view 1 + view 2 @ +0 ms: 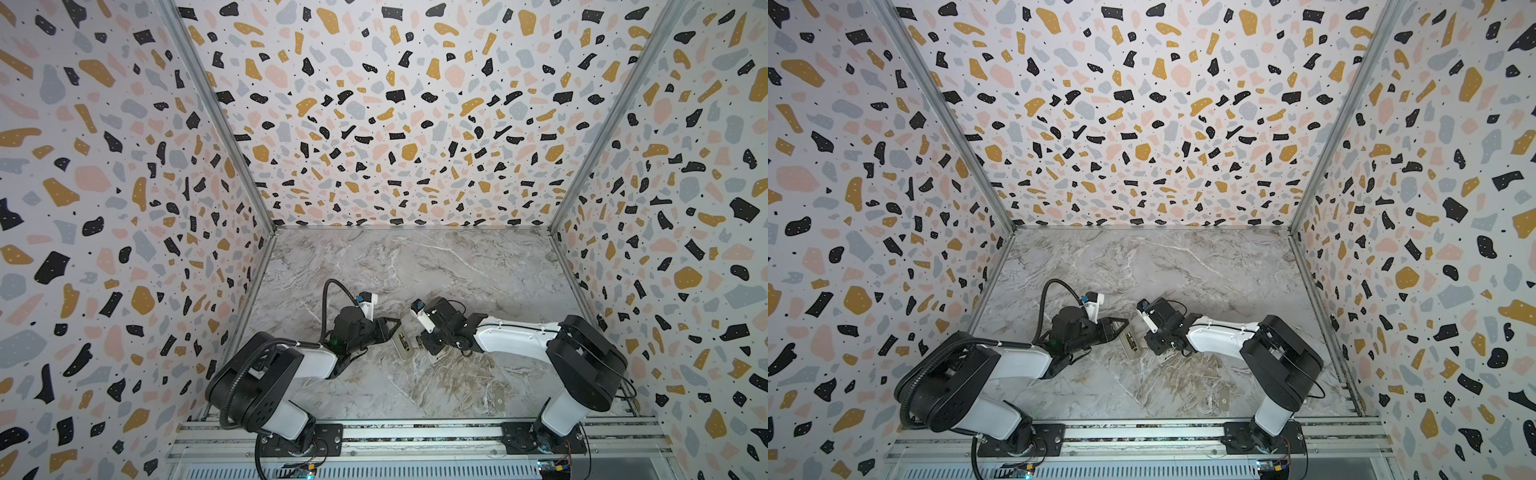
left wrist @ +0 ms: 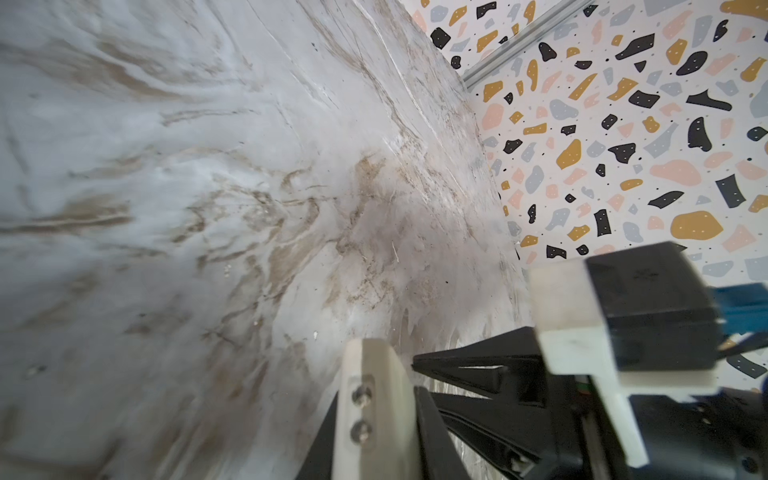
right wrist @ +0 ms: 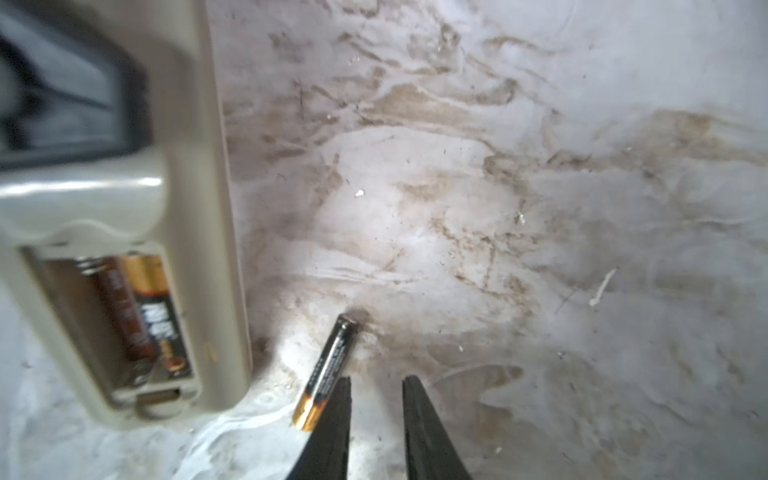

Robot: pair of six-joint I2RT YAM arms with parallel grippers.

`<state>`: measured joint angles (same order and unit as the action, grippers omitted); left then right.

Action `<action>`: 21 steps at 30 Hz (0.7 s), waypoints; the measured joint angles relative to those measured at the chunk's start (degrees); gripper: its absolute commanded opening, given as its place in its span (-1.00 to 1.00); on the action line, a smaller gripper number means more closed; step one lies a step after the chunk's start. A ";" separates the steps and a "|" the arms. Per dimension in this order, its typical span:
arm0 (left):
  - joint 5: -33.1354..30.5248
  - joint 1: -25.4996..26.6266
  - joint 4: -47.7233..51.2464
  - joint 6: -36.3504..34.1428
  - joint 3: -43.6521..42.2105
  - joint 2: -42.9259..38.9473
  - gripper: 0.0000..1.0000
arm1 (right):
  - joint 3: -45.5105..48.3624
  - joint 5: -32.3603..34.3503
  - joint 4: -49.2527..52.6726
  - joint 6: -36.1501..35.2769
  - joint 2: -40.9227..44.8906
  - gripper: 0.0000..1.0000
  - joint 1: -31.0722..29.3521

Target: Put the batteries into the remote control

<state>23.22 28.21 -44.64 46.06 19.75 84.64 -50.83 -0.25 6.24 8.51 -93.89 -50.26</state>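
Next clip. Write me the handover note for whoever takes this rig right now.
Left tool: shut on the remote control, back up, compartment open.
Right tool: open, empty, beside the loose battery on the table.
Done: first battery sits in the compartment.
To do: pick up the loose battery and seat it.
Grey cover piece lies apart, near the table's front edge.

Remote control (image 1: 402,343) held above table (image 1: 415,270) by left end effector (image 1: 392,331), near right end effector (image 3: 377,380). 1st battery (image 3: 153,307) in remote's compartment (image 3: 112,324). 2nd battery (image 3: 326,372) on table, just beside remote, alongside a right-side finger. Cover piece (image 1: 498,400) front-right, well apart.
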 measured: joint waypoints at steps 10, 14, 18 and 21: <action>-0.22 -1.60 7.04 -3.41 -0.55 -7.65 -1.00 | 0.46 1.09 -0.68 5.88 1.81 -0.31 -4.28; -0.24 -1.95 8.15 -3.56 -0.90 -9.64 -1.00 | 0.46 2.71 -0.48 7.56 -0.22 -0.29 -4.92; -0.24 -2.16 9.51 -4.02 -1.07 -11.58 -1.00 | 0.46 4.24 -0.22 8.63 -1.73 -0.28 -5.27; -0.22 -2.16 10.32 -4.46 -1.07 -12.52 -1.00 | 0.46 5.25 -0.26 9.31 -2.01 -0.28 -5.27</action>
<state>23.00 26.04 -34.33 41.60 18.68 72.12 -50.37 4.99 5.98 17.82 -95.90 -55.53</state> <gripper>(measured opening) 0.231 0.359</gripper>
